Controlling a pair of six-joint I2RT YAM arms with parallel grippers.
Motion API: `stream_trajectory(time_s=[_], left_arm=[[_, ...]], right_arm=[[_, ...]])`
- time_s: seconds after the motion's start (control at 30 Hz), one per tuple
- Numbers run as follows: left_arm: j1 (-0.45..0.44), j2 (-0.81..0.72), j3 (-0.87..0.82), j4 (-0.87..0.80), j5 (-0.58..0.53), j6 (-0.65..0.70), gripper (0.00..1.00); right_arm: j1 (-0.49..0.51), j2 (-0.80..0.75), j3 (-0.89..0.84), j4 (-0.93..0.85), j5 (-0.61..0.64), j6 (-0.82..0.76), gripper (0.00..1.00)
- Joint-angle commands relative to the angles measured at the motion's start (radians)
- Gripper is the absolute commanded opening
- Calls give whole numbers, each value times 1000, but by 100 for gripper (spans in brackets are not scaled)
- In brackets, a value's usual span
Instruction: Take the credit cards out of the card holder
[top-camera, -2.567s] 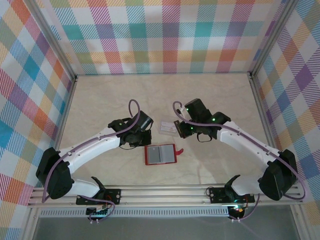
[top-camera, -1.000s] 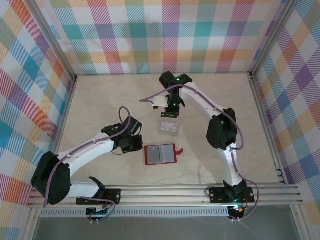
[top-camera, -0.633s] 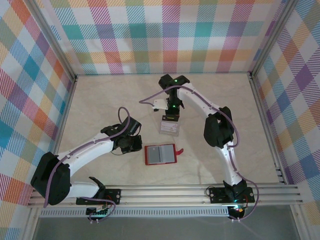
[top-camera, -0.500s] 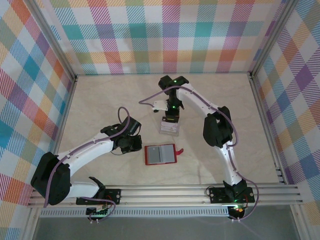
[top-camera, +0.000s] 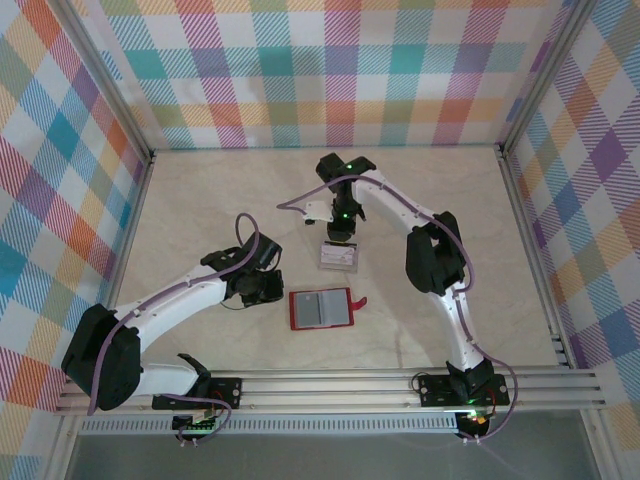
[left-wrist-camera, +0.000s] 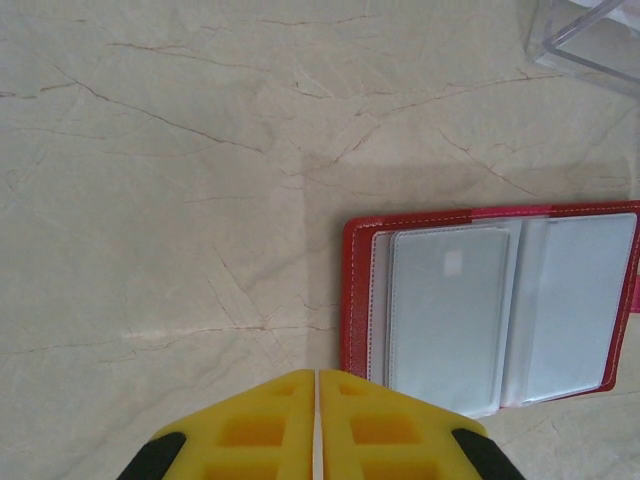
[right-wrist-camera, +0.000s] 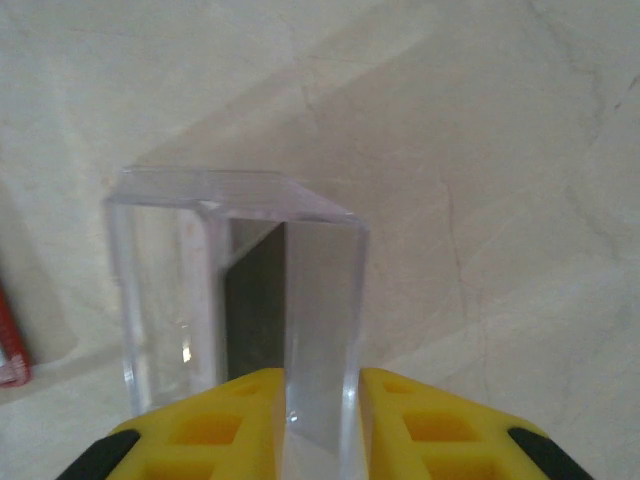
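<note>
Two pincers are at work. The right pincer (right-wrist-camera: 322, 385) has its yellow fingers a little apart at the near end of a clear box (right-wrist-camera: 170, 290). What looks like a dark-edged card (right-wrist-camera: 255, 300) stands on edge inside the box, just ahead of the fingers and slightly to their left. Whether the pads touch the box wall I cannot tell.

The left pincer (left-wrist-camera: 318, 388) has its fingers pressed together on nothing and hangs over bare worktop (left-wrist-camera: 150, 200). The holder (left-wrist-camera: 358, 300) lies open and flat just ahead and to the right of it, with its clear grey pockets facing up. The pocket (left-wrist-camera: 445, 300) nearer this pincer seems to hold something pale. How many cards remain inside I cannot tell.

A card should be light, thin, stiff and slick, and it probably sits snugly in its sleeve. The best hold is likely the bare edge at the pocket's mouth, pinched across both faces and drawn straight out along the sleeve. The holder looks light and floppy, so it may slide or lift with the pull. Pinning its red rim with the other pincer would help.
</note>
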Motion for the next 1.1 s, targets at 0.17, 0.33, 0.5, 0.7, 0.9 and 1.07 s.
stream_trajectory(time_s=[0.17,0.33,0.5,0.7,0.9,1.07], left_arm=[[10,-4,30,-28,17,11,11],[10,-1,34,-23,23,9,11],[10,6,33,-11,31,8,11],[10,25,36,1,42,5,11],[10,35,41,1,44,6,11],[10,35,39,0,41,5,11]], right_arm=[[-9,-94,-45,101,53,8,27],[-8,-154,-113,133,21,31,28],[-8,-194,-145,39,-123,49,40],[-8,-196,-222,63,-111,63,46],[-8,-166,-243,125,-62,72,47],[-9,-149,-243,161,-31,74,46]])
